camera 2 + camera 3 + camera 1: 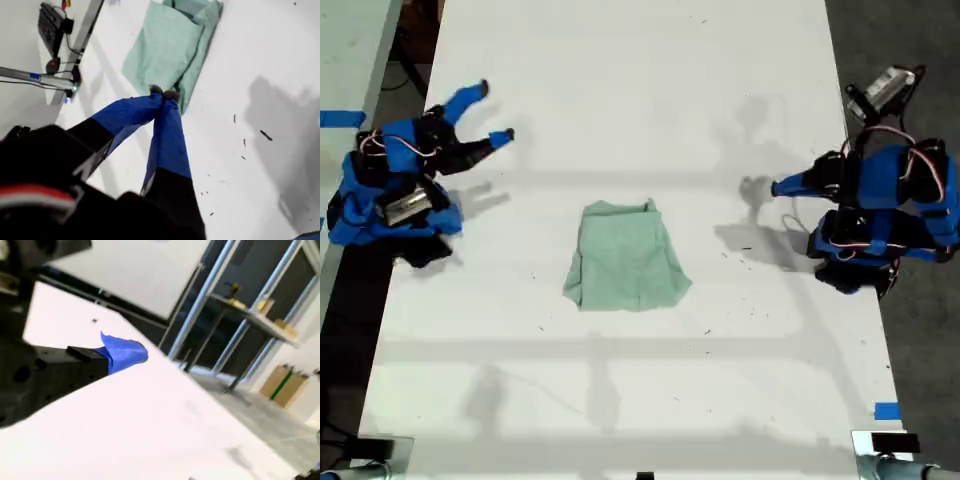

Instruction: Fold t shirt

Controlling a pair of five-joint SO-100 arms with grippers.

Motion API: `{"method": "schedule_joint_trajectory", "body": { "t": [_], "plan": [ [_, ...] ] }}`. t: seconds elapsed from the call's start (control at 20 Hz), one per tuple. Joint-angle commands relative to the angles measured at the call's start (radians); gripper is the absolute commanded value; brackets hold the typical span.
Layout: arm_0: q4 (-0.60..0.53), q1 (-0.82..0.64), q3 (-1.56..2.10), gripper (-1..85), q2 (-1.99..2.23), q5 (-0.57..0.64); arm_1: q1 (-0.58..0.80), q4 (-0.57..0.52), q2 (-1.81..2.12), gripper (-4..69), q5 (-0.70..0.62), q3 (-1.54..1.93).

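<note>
A pale mint-green t shirt lay folded into a compact, wrinkled bundle near the middle of a white table, well apart from both blue SO-100 arms.

My first gripper sat at the exterior view's right, pointing toward the garment with its 2 blue fingers pressed together at the tips and nothing between them. In the first wrist view, those closed tips appeared just in front of the cloth's near edge; whether they touched it could not be told from that angle, though the exterior view showed a clear stretch of table between them.

My second gripper rested at the exterior view's left, its 2 fingers spread wide apart and holding nothing. The second wrist view caught only 1 blue fingertip over the bare tabletop, with metal shelving and cardboard boxes blurred behind.

A strip of blue tape marked the table's edge at the exterior view's lower right.
</note>
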Motion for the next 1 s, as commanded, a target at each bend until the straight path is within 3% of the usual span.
{"method": "schedule_joint_trajectory", "body": {
  "t": [0.0, 0.15, 0.4, 0.6, 0.65, 0.7, 0.75, 0.85, 0.95],
  "plan": [
    [-0.293, 0.040, 0.307, -0.4, 0.051, 0.012, -0.163, -0.141, 0.245, 1.2, 0.035, 0.308],
    [-0.222, 0.060, 0.311, 0.0, 0.048, 0.012, -0.206, -0.175, 0.250, 1.7, 0.112, 0.554],
    [0.037, 0.141, 0.311, 16.1, 0.046, -0.290, -0.198, -0.241, 0.252, 1.7, 0.137, 0.773],
    [0.150, 0.224, 0.311, 0.7, 0.046, -0.319, -0.190, -0.262, 0.252, 2.9, 0.097, 0.859],
    [0.170, 0.262, 0.311, -0.3, 0.046, -0.319, -0.181, -0.264, 0.252, 6.8, 0.021, 0.861],
    [0.202, 0.290, 0.311, -0.3, 0.046, -0.319, -0.181, -0.273, 0.252, 4.9, -0.080, 0.867],
    [0.218, 0.310, 0.311, -0.2, 0.046, -0.281, -0.196, -0.287, 0.252, 3.2, -0.137, 0.873],
    [0.225, 0.330, 0.311, 16.4, 0.041, -0.153, -0.201, -0.287, 0.252, 3.3, -0.367, 0.874],
    [0.230, 0.298, 0.311, 20.0, 0.017, 0.044, -0.210, -0.287, 0.252, 3.1, -0.469, 0.874]
  ]
}}
